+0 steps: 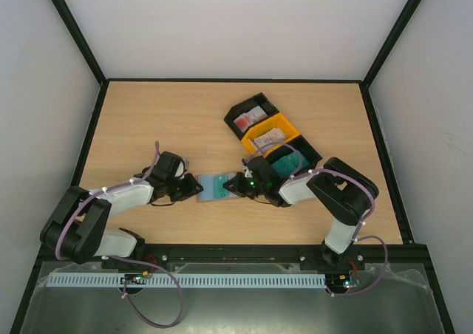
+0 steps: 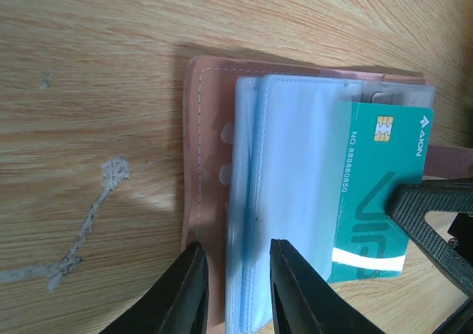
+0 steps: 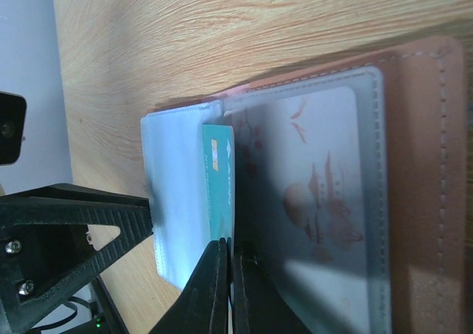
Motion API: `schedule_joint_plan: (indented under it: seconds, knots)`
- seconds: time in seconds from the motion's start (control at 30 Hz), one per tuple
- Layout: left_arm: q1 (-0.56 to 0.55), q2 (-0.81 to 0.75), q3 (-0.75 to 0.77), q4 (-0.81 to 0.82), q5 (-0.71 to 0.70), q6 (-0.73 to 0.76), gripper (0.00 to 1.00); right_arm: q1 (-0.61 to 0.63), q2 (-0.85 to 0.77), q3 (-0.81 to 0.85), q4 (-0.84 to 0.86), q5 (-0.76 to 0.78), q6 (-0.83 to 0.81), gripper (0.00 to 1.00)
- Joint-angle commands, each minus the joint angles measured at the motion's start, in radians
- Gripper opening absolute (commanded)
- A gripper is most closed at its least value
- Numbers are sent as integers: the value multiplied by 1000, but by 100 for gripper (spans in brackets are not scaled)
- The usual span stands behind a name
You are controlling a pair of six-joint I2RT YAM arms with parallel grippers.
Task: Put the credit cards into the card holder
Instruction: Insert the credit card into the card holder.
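The card holder lies open on the table between both grippers, brown outside with blue-grey sleeve pages. My left gripper stands at its left edge, jaws nearly closed around a raised bunch of sleeve pages. My right gripper is shut on a teal credit card. The card sits partway into a sleeve, its chip end exposed. A white card with red marks lies inside the sleeve of the right-hand page.
Three trays stand in a diagonal row behind the right gripper: a black one with white-and-red cards, a yellow one with pale cards, a black one with teal cards. Black frame rails border the table.
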Motion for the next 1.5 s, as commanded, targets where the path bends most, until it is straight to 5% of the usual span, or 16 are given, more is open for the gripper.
schedule_joint_plan:
  seconds: [0.0, 0.9, 1.1, 1.23, 1.47]
  knots:
    - [3, 23, -14, 5, 11, 10, 25, 10, 35, -22, 49, -6, 23, 2]
    - [3, 29, -30, 14, 4, 18, 18, 92, 162, 71, 89, 48, 62, 5]
    - [3, -7, -18, -7, 5, 14, 22, 92, 37, 82, -96, 142, 4, 29]
    - [3, -55, 10, -59, 8, 32, 33, 92, -36, 103, -205, 129, -22, 54]
    - [3, -164, 51, -134, -37, 28, 43, 127, -92, 211, -496, 265, -143, 52]
